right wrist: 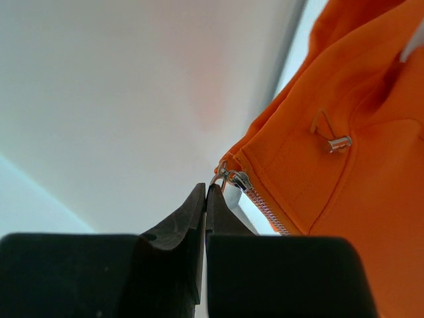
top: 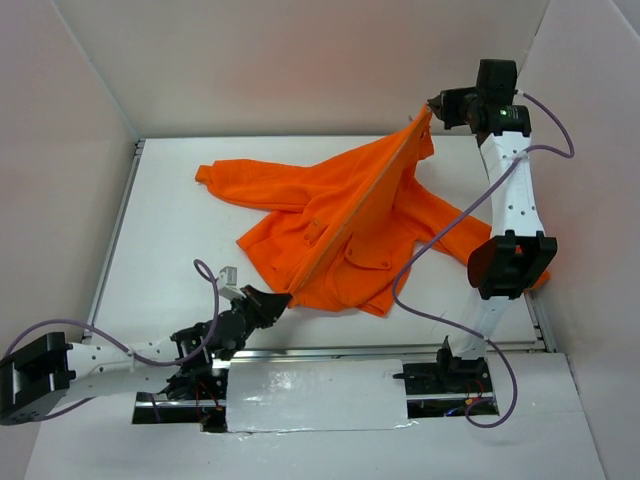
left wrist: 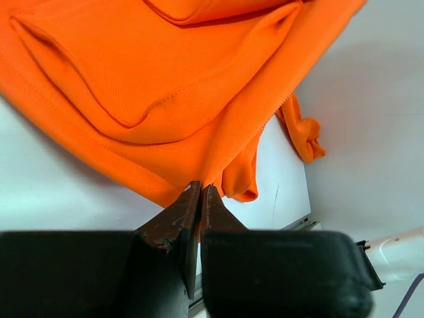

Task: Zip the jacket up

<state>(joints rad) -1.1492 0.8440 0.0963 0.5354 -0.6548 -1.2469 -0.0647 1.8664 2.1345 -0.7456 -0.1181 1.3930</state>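
The bright orange jacket (top: pixel 340 225) lies on the white table, its front zipper edge pulled taut in a straight line from near left to far right. My left gripper (top: pixel 272 300) is shut on the jacket's bottom hem (left wrist: pixel 199 179). My right gripper (top: pixel 432 104) is raised at the far right, shut on the metal zipper pull (right wrist: pixel 228 175) at the collar end. The pale zipper teeth (right wrist: pixel 268 213) run down from the slider. A flap pocket (top: pixel 368 252) shows near the front.
White walls enclose the table on the left, back and right. The table's metal front rail (top: pixel 340 352) runs near the arm bases. A purple cable (top: pixel 440 235) loops across the jacket's right sleeve. A cord loop with a metal end shows near the collar.
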